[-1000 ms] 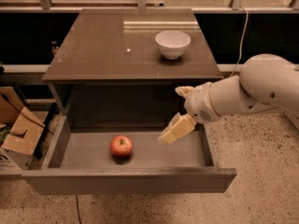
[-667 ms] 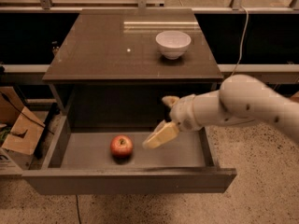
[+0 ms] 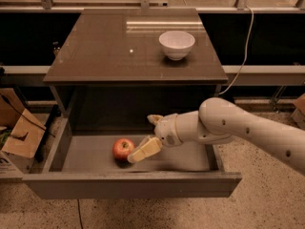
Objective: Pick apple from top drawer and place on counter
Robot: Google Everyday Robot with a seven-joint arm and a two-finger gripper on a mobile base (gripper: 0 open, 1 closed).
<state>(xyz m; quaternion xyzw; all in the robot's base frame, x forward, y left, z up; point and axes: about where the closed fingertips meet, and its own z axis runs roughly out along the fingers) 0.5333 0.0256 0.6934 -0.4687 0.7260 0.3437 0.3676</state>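
The red apple [image 3: 122, 148] lies on the grey floor of the open top drawer [image 3: 128, 185], left of the middle. My gripper [image 3: 141, 139] reaches into the drawer from the right, just right of the apple. It is open and empty. Its lower finger [image 3: 144, 150] lies right beside the apple, close to touching it, and the other finger [image 3: 154, 119] points toward the drawer's back. The white arm [image 3: 238, 128] comes in over the drawer's right wall. The dark glossy counter [image 3: 119, 51] is above the drawer.
A white bowl [image 3: 176, 44] stands on the counter at the back right. A cardboard box [image 3: 16, 132] sits on the floor to the left of the drawer. A cable [image 3: 244, 46] hangs down at the right behind the cabinet.
My gripper has moved left and down inside the drawer, from the right side to right beside the apple. The apple has not moved.
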